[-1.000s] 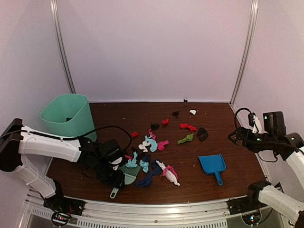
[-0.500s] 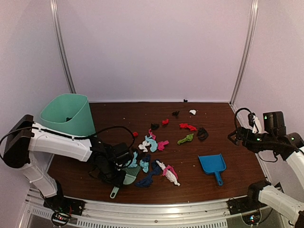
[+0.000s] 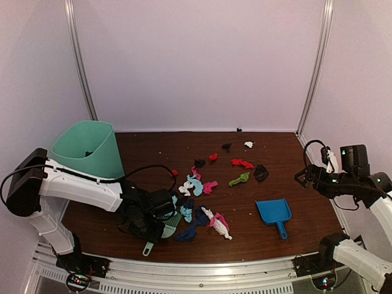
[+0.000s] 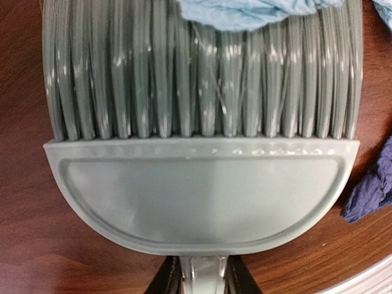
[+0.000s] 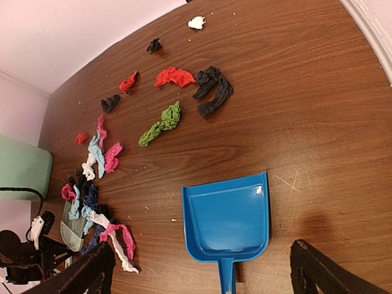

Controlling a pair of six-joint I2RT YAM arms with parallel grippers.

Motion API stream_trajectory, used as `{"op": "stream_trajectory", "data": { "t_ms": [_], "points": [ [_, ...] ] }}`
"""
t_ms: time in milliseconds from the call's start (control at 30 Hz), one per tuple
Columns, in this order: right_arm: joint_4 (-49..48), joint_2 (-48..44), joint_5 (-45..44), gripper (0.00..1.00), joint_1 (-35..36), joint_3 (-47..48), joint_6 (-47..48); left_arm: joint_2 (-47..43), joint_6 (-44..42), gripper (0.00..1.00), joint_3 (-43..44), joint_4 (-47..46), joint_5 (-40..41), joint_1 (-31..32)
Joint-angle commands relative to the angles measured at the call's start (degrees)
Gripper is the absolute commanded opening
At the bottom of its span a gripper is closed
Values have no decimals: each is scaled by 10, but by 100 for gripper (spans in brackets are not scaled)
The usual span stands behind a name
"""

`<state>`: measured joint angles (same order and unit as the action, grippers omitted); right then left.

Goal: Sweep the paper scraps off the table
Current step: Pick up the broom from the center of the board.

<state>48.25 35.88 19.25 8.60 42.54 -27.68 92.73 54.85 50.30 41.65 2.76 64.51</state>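
Note:
Paper scraps [image 3: 196, 184] in red, pink, cyan, white, green, navy and black lie scattered over the middle of the dark wood table [image 3: 306, 202]. A pale green hand brush [image 3: 169, 225] lies flat at the near left, bristles among the scraps. My left gripper [image 3: 153, 234] is low over its handle. In the left wrist view the black fingers [image 4: 165, 280] press both sides of the brush [image 4: 202, 196] neck, with a cyan scrap [image 4: 245, 12] on the bristles and a navy one [image 4: 373, 184] beside them. My right gripper [image 5: 202, 272] hangs open high above the blue dustpan [image 5: 229, 223].
A mint-green bin [image 3: 89, 150] stands at the far left, close behind the left arm. The dustpan [image 3: 274, 212] lies flat at the near right, handle toward the front edge. White walls enclose the back and sides. A silver metal frame runs along the front.
The left gripper's jaws have closed in onto the brush handle, and the arm has shifted slightly right. The right arm has not moved.

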Motion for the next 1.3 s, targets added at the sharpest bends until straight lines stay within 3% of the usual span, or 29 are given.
{"op": "stream_trajectory", "data": {
  "t_ms": [0,233,667,800,933,1267],
  "points": [
    [11,-4,-13,100,-1,1,-7,15,29,22,-27,-4,17,2],
    [4,4,-10,100,-1,6,-16,-36,11,20,0,65,-1,2],
    [-23,46,-17,100,-1,2,-33,-94,-48,21,100,202,-127,2],
    [-30,47,-16,100,-1,-2,-38,-102,-49,21,139,211,-149,1],
    [-34,53,-5,100,-1,0,-43,-109,-34,21,173,150,-213,-6],
    [-76,77,75,100,1,43,-92,33,-27,21,413,122,-176,-27]
  ]
}}
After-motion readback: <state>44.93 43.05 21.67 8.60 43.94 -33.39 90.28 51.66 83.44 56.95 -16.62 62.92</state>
